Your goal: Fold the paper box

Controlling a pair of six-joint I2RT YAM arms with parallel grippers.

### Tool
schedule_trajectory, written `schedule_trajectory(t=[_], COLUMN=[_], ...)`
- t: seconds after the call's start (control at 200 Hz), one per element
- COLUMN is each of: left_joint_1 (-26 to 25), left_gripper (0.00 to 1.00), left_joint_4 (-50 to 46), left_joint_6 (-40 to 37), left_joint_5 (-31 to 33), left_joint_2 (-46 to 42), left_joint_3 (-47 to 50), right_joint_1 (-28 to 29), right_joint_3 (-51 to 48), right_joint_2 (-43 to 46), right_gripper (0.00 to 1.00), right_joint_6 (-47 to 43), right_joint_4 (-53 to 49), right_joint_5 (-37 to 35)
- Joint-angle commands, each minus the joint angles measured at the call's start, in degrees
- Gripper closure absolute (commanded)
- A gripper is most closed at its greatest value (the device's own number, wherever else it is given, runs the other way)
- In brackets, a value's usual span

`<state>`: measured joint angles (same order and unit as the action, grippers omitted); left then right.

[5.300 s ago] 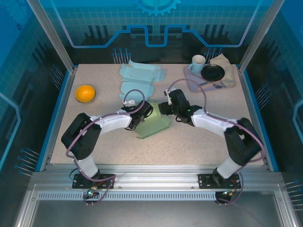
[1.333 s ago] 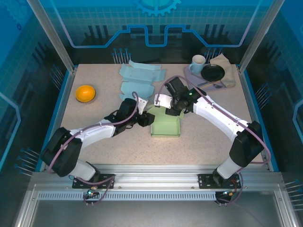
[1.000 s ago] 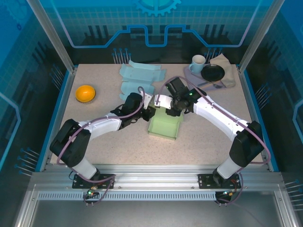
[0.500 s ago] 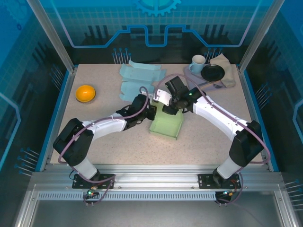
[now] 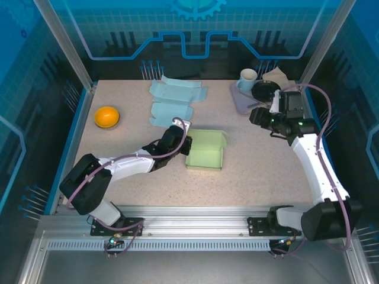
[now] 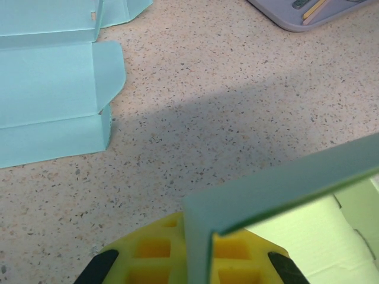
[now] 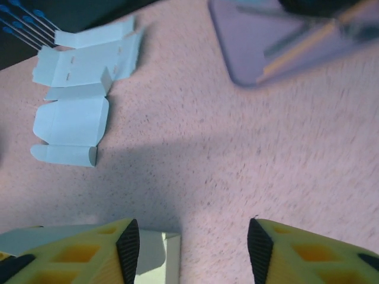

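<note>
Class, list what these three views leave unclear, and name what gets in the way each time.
- Top view: the fingers of the left gripper, hidden under its own wrist at the green box's left wall.
- Right wrist view: the utensils on the purple tray, too blurred to identify.
- Left wrist view: the purple tray, cut off by the top edge.

An orange bowl (image 5: 107,116) sits at the table's (image 5: 260,171) left; a mug (image 5: 248,77), black dish (image 5: 265,89), tray (image 5: 240,98) and cloth (image 5: 285,80) lie far right.
</note>
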<state>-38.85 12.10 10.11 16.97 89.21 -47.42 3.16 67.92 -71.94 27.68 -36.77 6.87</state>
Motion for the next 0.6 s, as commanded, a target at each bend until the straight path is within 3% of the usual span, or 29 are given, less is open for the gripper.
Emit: schedule_trajectory(t=[0.0,0.14,0.28,0.595], left_joint_1=[-0.41,-1.54,-3.18,-5.4], left_gripper=[1.0,1.0,1.0,1.0], left_joint_4=[1.33,2.66,4.82,6.18], left_joint_6=[-2.19,-2.35,-2.76,0.17], left_joint_5=[1.91,3.46,5.09,9.15], left_joint_2=[-1.5,-1.71,-1.97,-2.08], left_joint_3=[0.86,1.43,2.65,4.16], right_joint_1=[-0.19,1.05,4.86,14.39], right_joint_3=[-3.94,-11.2,-15.85,-16.95], right_joint_2=[-4.11,-7.09,-8.64,-12.73], right_gripper=[0.51,0.49,0.45,0.43], right_joint_6=[11.19,22.92,33.11,41.64], right_joint_4=[4.68,14.6,23.88,28.46], right_joint_5=[9.87,16.1,16.6,18.82])
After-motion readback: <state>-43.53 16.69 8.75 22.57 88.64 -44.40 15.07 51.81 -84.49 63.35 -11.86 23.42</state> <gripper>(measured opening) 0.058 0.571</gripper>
